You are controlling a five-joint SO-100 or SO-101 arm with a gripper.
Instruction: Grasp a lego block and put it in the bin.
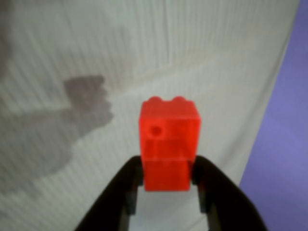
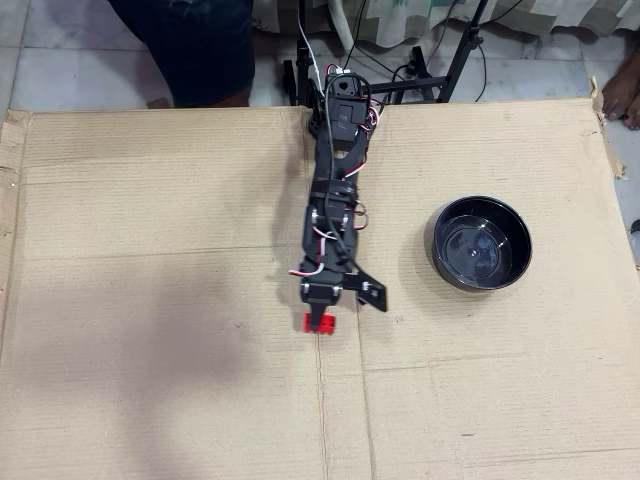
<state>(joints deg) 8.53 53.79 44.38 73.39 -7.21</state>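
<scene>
The gripper (image 1: pixel 167 180) pinched the red block (image 1: pixel 169 142) by its lower sides. Light, stiff and smooth, it probably needed a firm squeeze on the flat faces to reach the bowl (image 2: pixel 478 243).

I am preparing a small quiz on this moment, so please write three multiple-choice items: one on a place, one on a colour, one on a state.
1. In the overhead view, where is the black bowl relative to the arm?
A. To its right
B. To its left
C. Under it

2. What colour is the lego block?
A. Blue
B. Red
C. Yellow

3. What is the end effector doing?
A. Open above the bowl
B. Open with nothing in it
C. Shut on the block

Answers:
1 A, the bowl sits on the cardboard right of the arm.
2 B, both views show it bright red.
3 C, the wrist view shows the fingers pressing the block's two sides.
</scene>
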